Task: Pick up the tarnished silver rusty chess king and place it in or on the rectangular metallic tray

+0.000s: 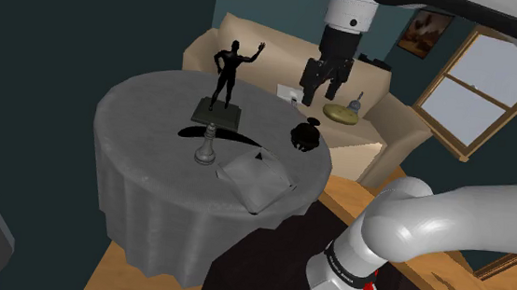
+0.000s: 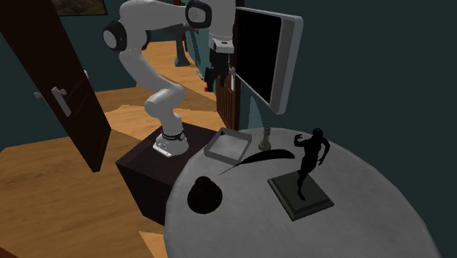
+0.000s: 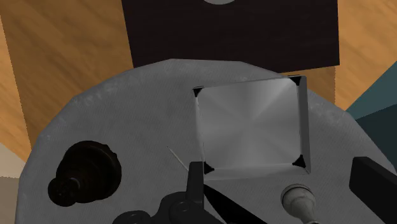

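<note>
Chess king (image 1: 208, 145) is standing upright on the cloth-covered table (image 1: 147, 113), just beside the tray (image 1: 256, 178) and in front of the black figurine (image 1: 226, 72) in the shoulder view. I am judging this as the approach step: nothing is grasped yet. The gripper (image 1: 319, 92) is hanging high above the table's far side with its fingers spread apart and empty. For the next move I am planning to bring it down over the king, setting one finger on either side of the narrow stem and keeping clear of the figurine and the tray's rim. The king is showing as a pale silvery-grey piece, slim in the stem and flaring to a round foot. It is looking easy to tip, so I am favouring a low, centred grasp.
</note>
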